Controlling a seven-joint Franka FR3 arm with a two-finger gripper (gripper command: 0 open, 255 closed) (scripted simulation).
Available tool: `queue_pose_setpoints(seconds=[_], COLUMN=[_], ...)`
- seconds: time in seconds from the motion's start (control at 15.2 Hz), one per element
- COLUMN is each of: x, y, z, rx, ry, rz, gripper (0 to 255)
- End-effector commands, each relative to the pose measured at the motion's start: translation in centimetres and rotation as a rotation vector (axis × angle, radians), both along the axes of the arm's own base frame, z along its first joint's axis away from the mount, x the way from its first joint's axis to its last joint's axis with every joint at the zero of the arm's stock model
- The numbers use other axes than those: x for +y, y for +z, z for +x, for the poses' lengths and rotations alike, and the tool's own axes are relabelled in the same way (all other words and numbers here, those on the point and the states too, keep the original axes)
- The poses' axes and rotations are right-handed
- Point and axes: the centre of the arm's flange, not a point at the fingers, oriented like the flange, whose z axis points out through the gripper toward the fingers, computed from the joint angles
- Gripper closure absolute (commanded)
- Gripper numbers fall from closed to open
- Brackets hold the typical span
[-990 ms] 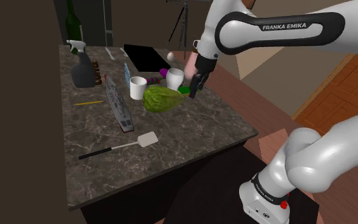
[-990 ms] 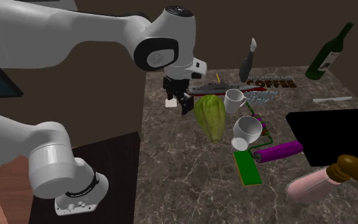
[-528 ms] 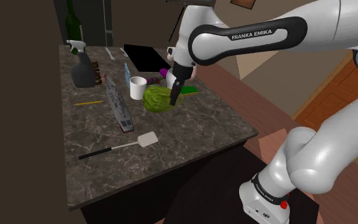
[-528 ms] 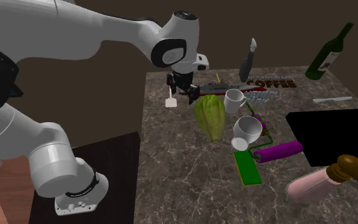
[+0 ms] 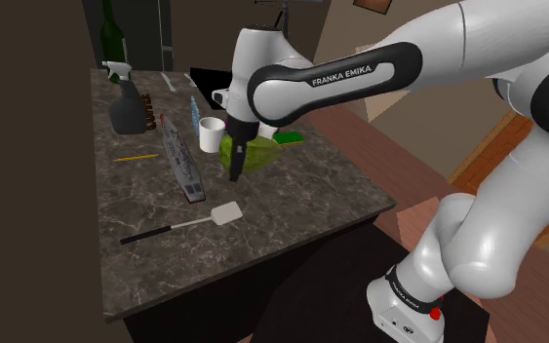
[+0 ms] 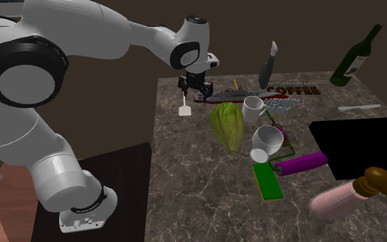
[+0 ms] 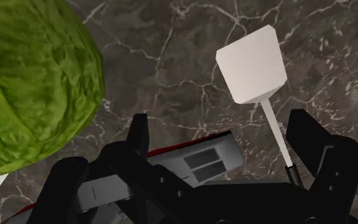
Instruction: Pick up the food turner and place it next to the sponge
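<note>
Jaws apart above the dark veined counter (image 5: 292,205) — white food turner (image 7: 250,63) flat below, lettuce (image 7: 31,83) alongside.

Dark marble counter (image 5: 292,185), wooden floor (image 5: 487,156)

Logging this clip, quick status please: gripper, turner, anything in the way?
Gripper above table, fingers open, empty. Turner flat on table, not held. Lettuce close beside gripper; nothing on the turner.

Arm (image 5: 352,76): FRANKA EMIKA; letter sign: COFFEE
</note>
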Motion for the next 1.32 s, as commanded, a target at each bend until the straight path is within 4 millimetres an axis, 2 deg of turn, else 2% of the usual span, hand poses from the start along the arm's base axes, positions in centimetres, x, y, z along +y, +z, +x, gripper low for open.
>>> queue_pose_setpoints(seconds=[0.0,0.33,0.66,0.73,1.19,1.25], x=[2.5,8.4,14.1,14.2,14.5,14.5], y=[-1.2,-3.8,-6.5,-6.5,-10.5,-10.5], z=[0.2,-0.1,-1.4,-1.4,-1.3,-1.3], rx=[-0.006,-0.019,-0.032,-0.032,-0.032,-0.032], ry=[0.075,0.256,0.437,0.440,0.440,0.440], rz=[0.004,0.011,0.018,0.018,0.018,0.018], gripper=[0,0,0,0,0,0])
